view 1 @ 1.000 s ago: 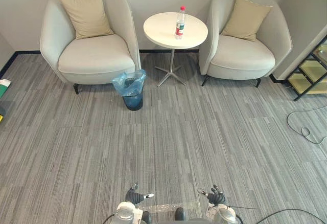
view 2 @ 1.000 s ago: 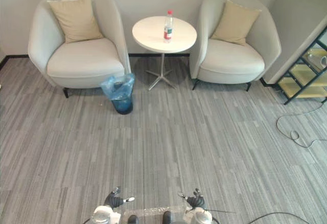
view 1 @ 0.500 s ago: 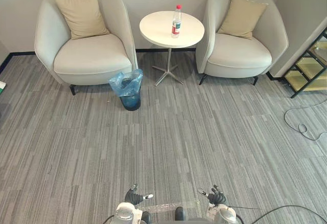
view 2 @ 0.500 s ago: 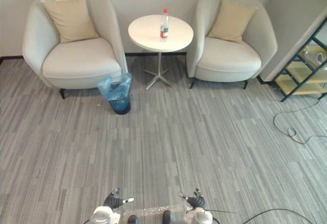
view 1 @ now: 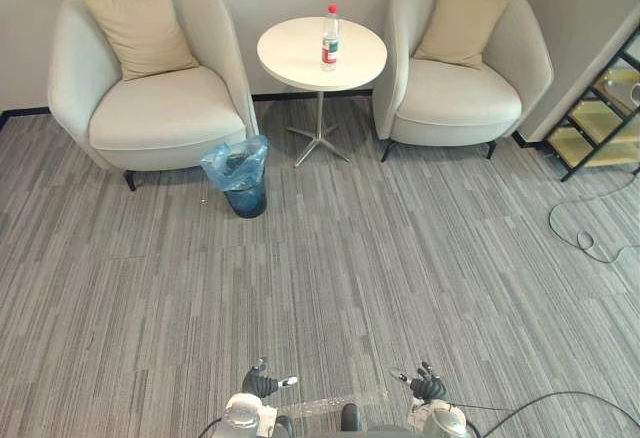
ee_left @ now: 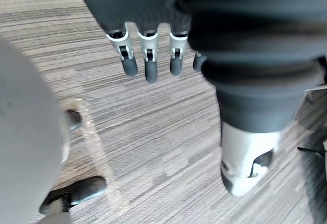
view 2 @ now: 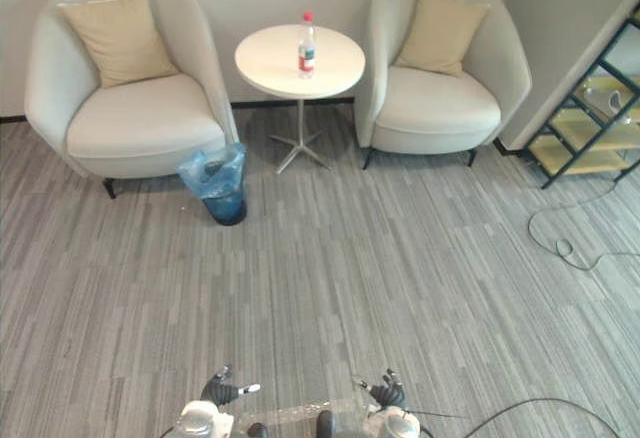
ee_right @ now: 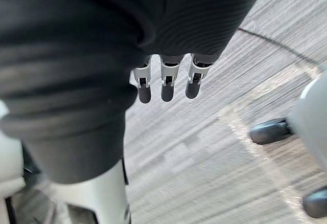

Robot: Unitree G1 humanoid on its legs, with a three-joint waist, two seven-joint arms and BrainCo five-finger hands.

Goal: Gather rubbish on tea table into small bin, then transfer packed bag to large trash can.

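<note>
**Both hands down low and empty, bottle way across the room**

The left hand (view 1: 262,385) and the right hand (view 1: 428,388) hang at the near edge of the head view, one on each side, low over the grey carpet (view 1: 330,278). Up close, the left fingers (ee_left: 148,60) and the right fingers (ee_right: 164,83) point straight down in a loose row. Both hands are relaxed and spread, carrying nothing.

The rubbish is a clear plastic bottle (view 1: 329,36) with a red cap. It stands upright around the middle of the round white tea table (view 1: 290,58). The table sits between two pale armchairs, one on the left (view 1: 150,113) and one on the right (view 1: 465,93), each with a tan cushion. The small bin (view 1: 240,173) with its blue bag liner stands on the carpet by the left chair's front corner, near the table's foot. Bottle and bin are both well apart from the hands, across the open carpet. A dark-framed shelf (view 1: 600,123) stands at the right edge.
</note>
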